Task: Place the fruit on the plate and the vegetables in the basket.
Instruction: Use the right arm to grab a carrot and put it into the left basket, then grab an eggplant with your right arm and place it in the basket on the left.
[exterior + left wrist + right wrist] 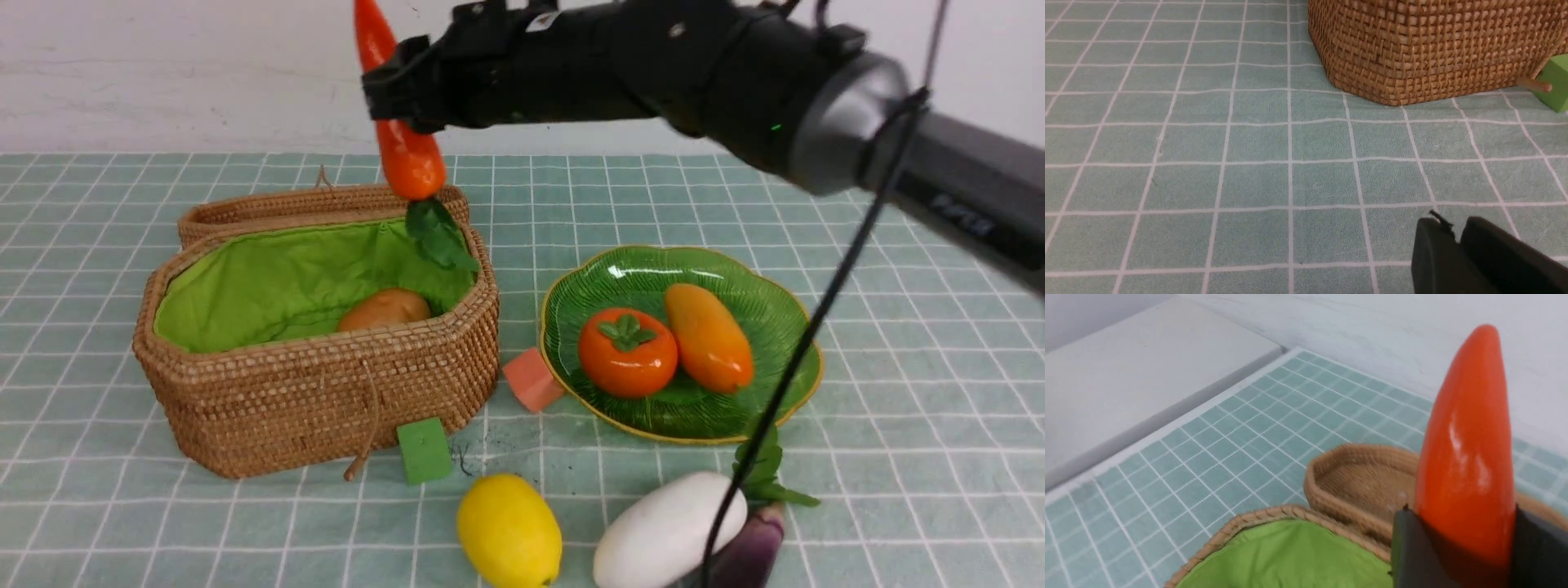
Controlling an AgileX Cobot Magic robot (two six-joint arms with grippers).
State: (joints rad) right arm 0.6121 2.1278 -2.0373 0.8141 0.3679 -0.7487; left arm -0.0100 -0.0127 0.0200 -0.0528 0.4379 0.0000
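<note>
My right gripper (400,90) is shut on the red pointed vegetable (411,159), holding it tip up with its green leaves hanging over the back right of the open basket (310,392). The right wrist view shows the jaws (1466,539) clamping the vegetable (1466,437) above the green lining (1290,555). A brown potato (384,309) lies in the basket. The persimmon (627,351) and mango (708,336) lie on the green plate (637,269). The lemon (509,529), white oval (665,531) and purple eggplant (751,551) lie at the front. My left gripper (1457,237) is shut and empty, low over the cloth.
The wicker lid (269,208) lies behind the basket and also shows in the right wrist view (1363,482). A salmon cube (532,379) sits between basket and plate. A green cube (424,449) sits at the basket's front, also in the left wrist view (1555,81) beside the basket wall (1433,45).
</note>
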